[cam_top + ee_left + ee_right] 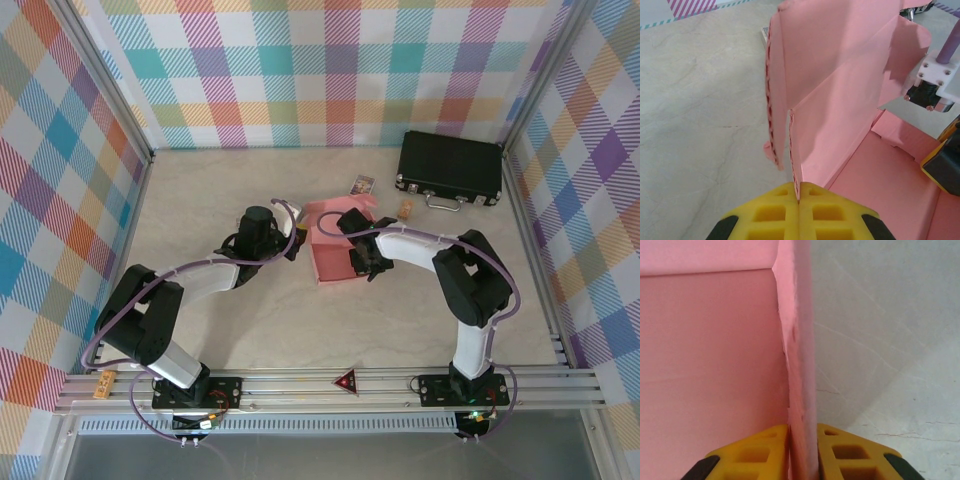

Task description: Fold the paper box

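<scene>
The salmon-pink paper box (330, 255) lies half-formed at the table's middle, between both arms. My left gripper (296, 243) pinches the left edge of its raised back panel; in the left wrist view the yellow pads (799, 197) are shut on the upright wall's thin edge (792, 150), with taller flaps (840, 55) rising behind. My right gripper (362, 262) holds the right wall; in the right wrist view its pads (803, 440) are on either side of a doubled-over pink wall (799, 365), the box floor (710, 365) to its left.
A black hard case (450, 168) with a handle sits at the back right. A small printed card packet (362, 185) and a tiny tan piece (406, 210) lie behind the box. Plaid walls enclose the marbled table (200, 200).
</scene>
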